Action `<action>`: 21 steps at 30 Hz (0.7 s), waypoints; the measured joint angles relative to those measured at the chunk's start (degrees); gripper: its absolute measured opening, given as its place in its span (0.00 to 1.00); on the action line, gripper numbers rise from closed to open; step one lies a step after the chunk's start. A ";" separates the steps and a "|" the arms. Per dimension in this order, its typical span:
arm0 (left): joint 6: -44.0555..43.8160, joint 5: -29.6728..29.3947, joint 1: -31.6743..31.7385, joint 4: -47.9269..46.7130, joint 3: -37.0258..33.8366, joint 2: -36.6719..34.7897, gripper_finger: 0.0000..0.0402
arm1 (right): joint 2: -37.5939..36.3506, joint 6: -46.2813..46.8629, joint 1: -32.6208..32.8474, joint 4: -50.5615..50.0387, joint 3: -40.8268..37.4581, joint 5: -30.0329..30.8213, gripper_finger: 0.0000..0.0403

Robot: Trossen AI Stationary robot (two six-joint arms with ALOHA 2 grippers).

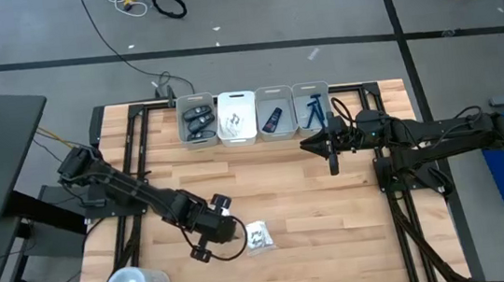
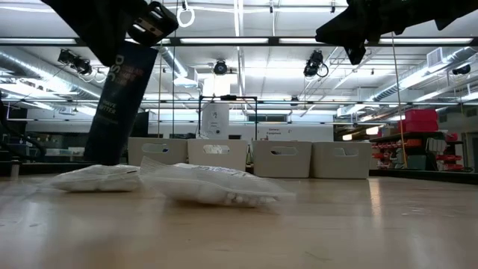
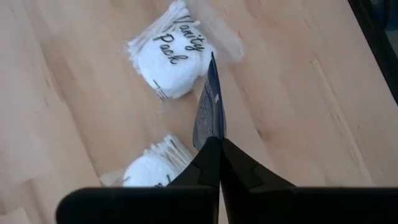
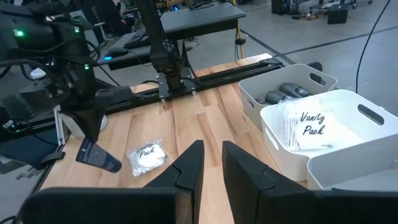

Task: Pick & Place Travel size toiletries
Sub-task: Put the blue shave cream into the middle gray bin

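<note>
Left gripper lifted a dark blue tube clear of 2 white packets

The left gripper [image 3: 219, 163] was closed on a dark blue tube [image 3: 208, 112], pinched by 1 edge and hanging above the worktop [image 1: 335, 217]. 1 white vanity pack [image 1: 258, 237] lay just beside it at about 3 o'clock in the high view, another mostly hidden under the gripper. 4 bins [image 1: 255, 115] stood in a row at 12 o'clock. The right gripper [image 4: 211, 163] waited slightly open near the bins, holding nothing. To do this step well, the arm would probably need to carry the tube high enough to clear the bin walls, centre it over 1 bin, then release.
</note>
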 joint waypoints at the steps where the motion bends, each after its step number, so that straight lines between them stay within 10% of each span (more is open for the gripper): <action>1: 0.58 -0.01 0.27 -0.14 0.22 0.00 0.01 | 0.00 0.00 0.01 0.00 0.00 0.00 0.16; 21: 6.45 0.37 16.38 2.08 0.98 -9.13 0.00 | -0.02 -0.65 0.00 0.29 -0.02 1.49 0.16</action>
